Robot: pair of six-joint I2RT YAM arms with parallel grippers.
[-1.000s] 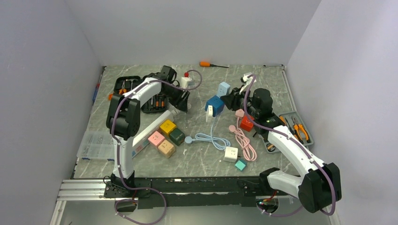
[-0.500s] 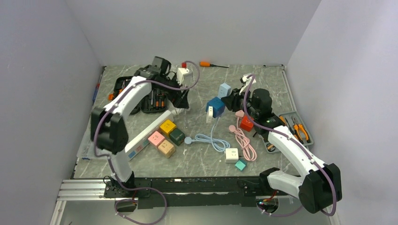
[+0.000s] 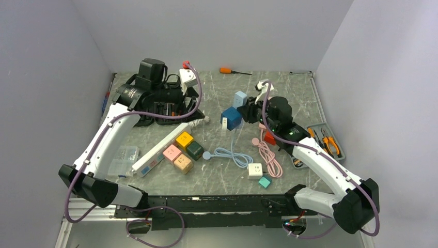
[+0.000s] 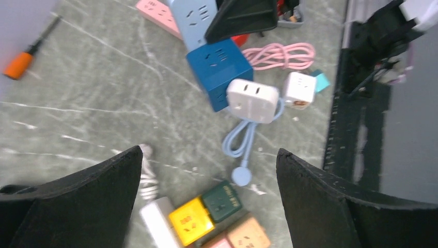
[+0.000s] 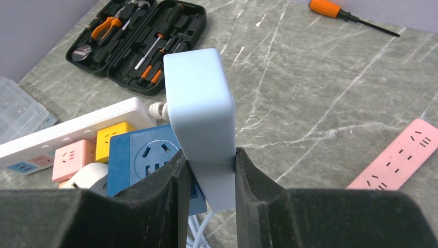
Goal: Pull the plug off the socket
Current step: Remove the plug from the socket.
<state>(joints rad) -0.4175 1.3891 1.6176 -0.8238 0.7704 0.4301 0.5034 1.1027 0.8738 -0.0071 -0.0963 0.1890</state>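
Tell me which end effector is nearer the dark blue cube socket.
Right. The right end effector grips the light blue block beside the dark blue cube socket; the left end effector hangs open, well off to its left.

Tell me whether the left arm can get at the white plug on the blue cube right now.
Probably yes. The left pincer is open, with the white plug in plain sight below and nothing between. The right pincer grips only the pale blue strip, clear of the plug.
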